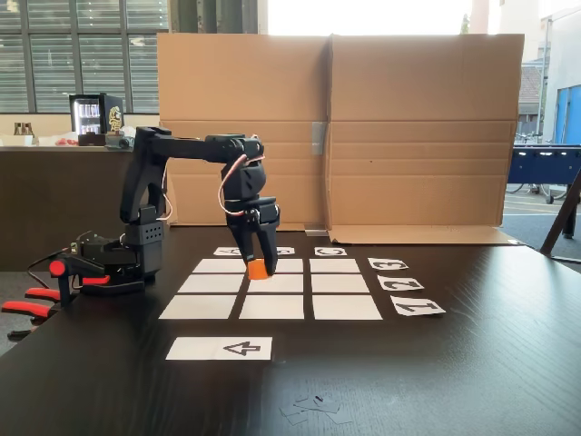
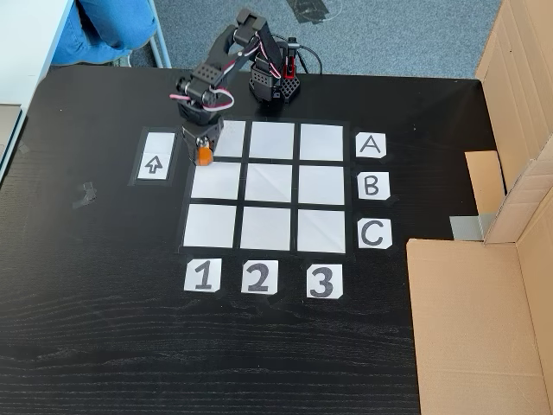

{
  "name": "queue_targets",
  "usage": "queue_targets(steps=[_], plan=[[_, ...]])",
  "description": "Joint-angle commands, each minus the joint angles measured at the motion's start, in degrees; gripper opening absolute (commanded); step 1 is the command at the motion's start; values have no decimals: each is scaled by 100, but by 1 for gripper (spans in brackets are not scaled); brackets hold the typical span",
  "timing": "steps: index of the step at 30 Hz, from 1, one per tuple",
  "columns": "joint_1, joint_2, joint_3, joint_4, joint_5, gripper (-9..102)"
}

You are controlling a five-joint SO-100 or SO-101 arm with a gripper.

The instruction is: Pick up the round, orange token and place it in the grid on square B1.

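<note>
- While the black two-finger gripper (image 1: 258,265) points straight down, its jaws pinch the small bright orange plastic token (image 1: 258,269) from both sides.
- In a fixed view the token (image 2: 204,155) is beside the top-left white paper square (image 2: 226,138) of the nine-square grid (image 2: 269,185).
- It stands upright, flat top up; held in the air above the dark wooden table (image 2: 104,328).
- The square in row B, column 1 (image 2: 215,181) lies bare, just below the token.

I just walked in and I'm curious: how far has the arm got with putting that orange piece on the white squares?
Pickup looks done: the gripper is shut on the orange token and holds it over the grid, near the row A, column 1 corner in the fixed view from above. In hand is carrying it. Left: move it to square B1, set it down, let go.
</note>
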Motion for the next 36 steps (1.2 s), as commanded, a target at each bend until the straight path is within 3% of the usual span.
queue_targets(steps=[1,26,31,36], plan=[[-88,-149,-62,-105,88,-1],[-246,-1415,-958,-281,185,0],[-272,-1354,-668,-281,158,48],[-325,-1002,-185,-422,114,62]])
